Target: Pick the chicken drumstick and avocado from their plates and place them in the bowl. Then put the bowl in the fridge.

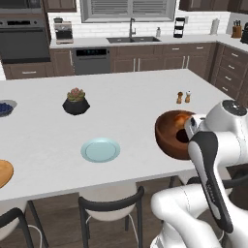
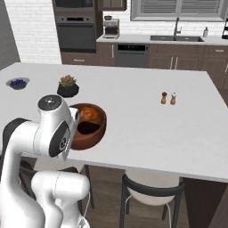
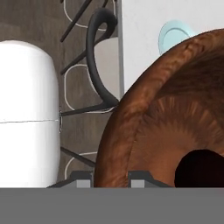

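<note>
Pincer closed on the near rim of the bowl, one fingertip on each side of the wall. The rim grip suits carrying it to the fridge. The bowl is held above the surface edge, holding the chicken drumstick and avocado. The blue-green plate just beside it lies bare.

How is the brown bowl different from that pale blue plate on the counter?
The bowl is deep, reddish-brown and wood-grained, and holds food; the plate is flat, glossy, pale blue-green and bare. The bowl is held above the counter's near edge by the robot, the plate further left. Both are round and look similar in width.
</note>
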Controlling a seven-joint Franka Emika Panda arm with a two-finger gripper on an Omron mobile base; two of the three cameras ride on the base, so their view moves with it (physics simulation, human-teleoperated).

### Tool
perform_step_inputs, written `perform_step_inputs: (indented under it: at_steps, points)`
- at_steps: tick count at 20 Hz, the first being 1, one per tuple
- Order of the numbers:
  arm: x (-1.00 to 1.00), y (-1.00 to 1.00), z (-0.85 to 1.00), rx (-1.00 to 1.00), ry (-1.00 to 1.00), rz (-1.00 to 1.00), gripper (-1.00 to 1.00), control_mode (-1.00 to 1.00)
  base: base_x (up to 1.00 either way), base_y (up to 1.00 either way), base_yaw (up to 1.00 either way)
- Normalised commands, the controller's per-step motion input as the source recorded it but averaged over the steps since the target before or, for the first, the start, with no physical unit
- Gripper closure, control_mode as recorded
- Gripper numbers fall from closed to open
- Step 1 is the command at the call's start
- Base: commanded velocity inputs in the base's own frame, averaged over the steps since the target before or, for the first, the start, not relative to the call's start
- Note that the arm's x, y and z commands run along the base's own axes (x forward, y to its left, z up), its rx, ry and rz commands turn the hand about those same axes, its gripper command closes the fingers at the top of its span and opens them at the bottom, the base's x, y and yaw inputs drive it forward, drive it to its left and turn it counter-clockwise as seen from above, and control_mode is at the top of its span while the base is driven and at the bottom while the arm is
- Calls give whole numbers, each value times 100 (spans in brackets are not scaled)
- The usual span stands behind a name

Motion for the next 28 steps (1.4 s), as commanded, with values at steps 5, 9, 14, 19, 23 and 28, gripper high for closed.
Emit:
perform_step_inputs:
  at_steps: [5, 9, 14, 19, 23, 28]
  points:
    - [0, 0, 0, 0, 0, 0, 100, 100, -63, 0, -11]
    - [0, 0, 0, 0, 0, 0, 100, 100, -76, -2, -44]
    - [0, 0, 0, 0, 0, 0, 100, 100, -21, -20, -68]
    - [0, 0, 0, 0, 0, 0, 100, 100, 8, -42, -76]
    - [0, 0, 0, 0, 0, 0, 100, 100, 17, -47, -80]
    - [0, 0, 0, 0, 0, 0, 100, 100, 64, -54, -61]
